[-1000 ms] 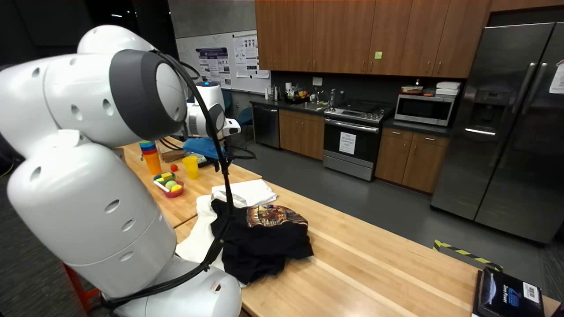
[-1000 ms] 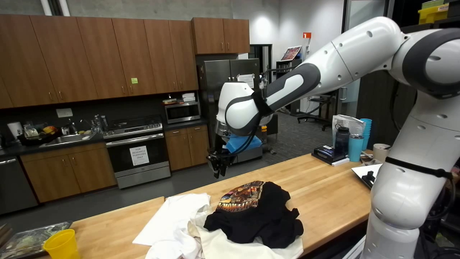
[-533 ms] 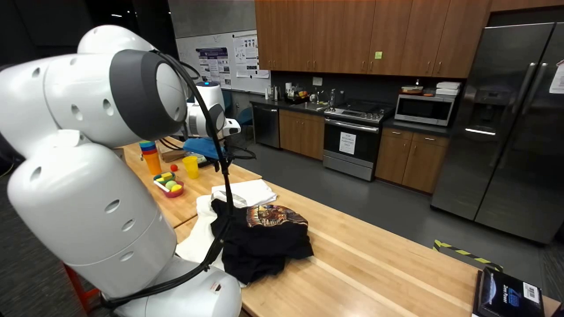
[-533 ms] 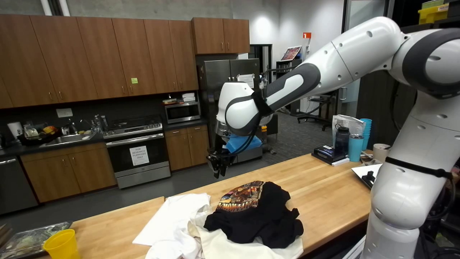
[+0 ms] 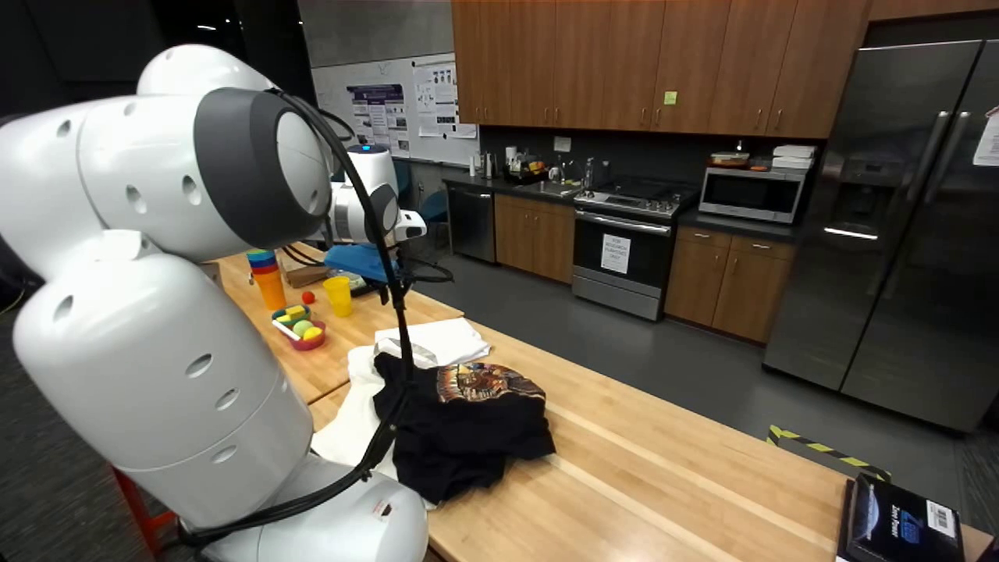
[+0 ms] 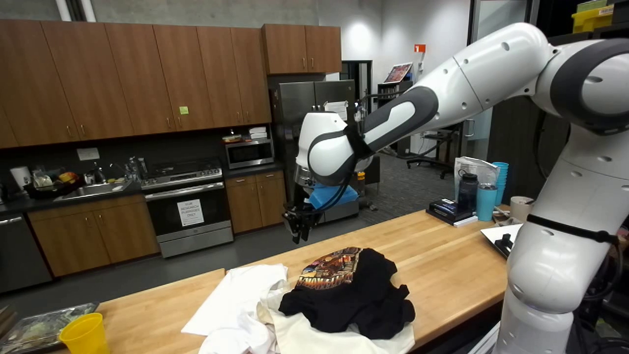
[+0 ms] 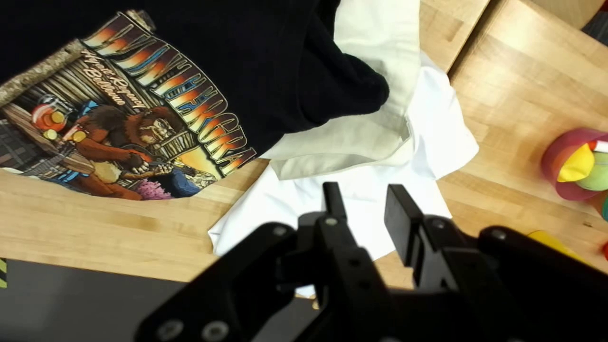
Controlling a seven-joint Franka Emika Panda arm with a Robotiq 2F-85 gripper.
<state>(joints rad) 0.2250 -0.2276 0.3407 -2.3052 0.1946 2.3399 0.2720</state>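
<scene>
My gripper (image 7: pixel 364 202) hangs over the white cloth (image 7: pixel 299 197) in the wrist view, jaws apart, nothing between them, so I bear no fabric. In an exterior view the black T-shirt (image 6: pixel 361 300) lies to the right, rumpled, print up, bedded on the cream cloth (image 6: pixel 319 337), which shows along the near side and laps over the white cloth, left. Table (image 6: pixel 442 265) carries all their weight.

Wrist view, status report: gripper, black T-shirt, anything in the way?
Gripper open, holding nothing. Black graphic T-shirt crumpled, partly covering cream cloth. White cloth partly beneath cream cloth. No obstruction visible.
</scene>
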